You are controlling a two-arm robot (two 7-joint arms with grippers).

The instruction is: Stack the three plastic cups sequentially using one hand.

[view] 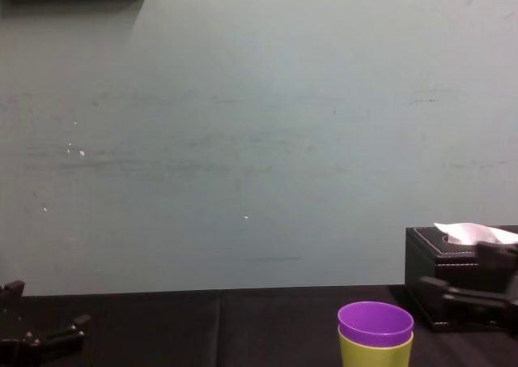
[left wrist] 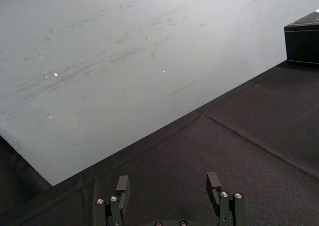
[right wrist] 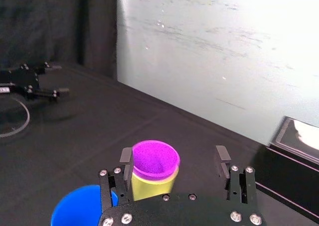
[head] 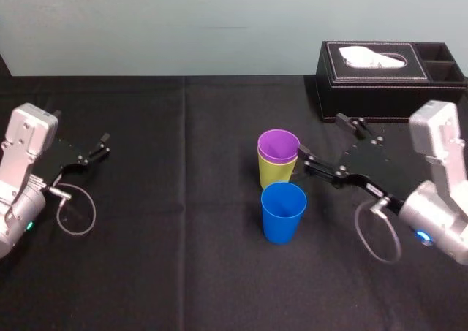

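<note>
Beside right pincer (head: 319,135), purple cup (head: 278,145) hiding rim of yellow-green cup (head: 276,172)

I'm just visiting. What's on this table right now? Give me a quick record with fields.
Stack: purple cup nested in yellow-green cup
Loose cup: blue cup, upright, nearer the robot than the stack
Right end effector: open, close beside the stack
Left end effector: open, parked far left
Background: black tissue box, back right
</note>
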